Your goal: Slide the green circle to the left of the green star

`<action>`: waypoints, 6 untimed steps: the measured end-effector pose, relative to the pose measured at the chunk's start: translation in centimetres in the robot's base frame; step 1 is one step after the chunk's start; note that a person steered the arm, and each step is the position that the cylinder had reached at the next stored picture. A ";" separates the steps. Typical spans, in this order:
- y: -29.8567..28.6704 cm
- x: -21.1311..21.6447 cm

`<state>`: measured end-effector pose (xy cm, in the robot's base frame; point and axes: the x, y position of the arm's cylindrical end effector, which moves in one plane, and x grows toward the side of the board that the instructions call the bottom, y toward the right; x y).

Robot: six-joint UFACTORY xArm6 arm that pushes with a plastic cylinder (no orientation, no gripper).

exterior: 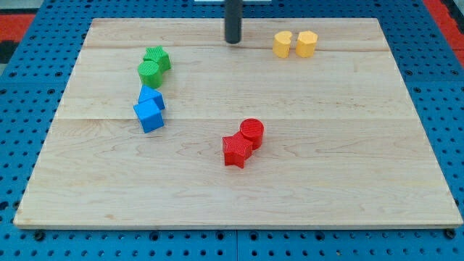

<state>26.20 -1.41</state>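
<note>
Tip (232, 41) down on the surface (348, 181) near the view's top edge; plain rod, no fingers to spread or press. Green circle (149, 72) well toward the view's left of tip, slightly lower, touching green star (157, 58) just above it. Yellow blocks (295, 44) to tip's right.

Our tip (232, 41) rests near the wooden board's (326, 181) top edge, well right of the green star (157, 58). The green circle (149, 72) touches that star, just below it toward the view's bottom.
</note>
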 end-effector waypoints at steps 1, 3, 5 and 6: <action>-1.4 4.6; -9.6 9.6; -20.4 8.9; -25.9 8.6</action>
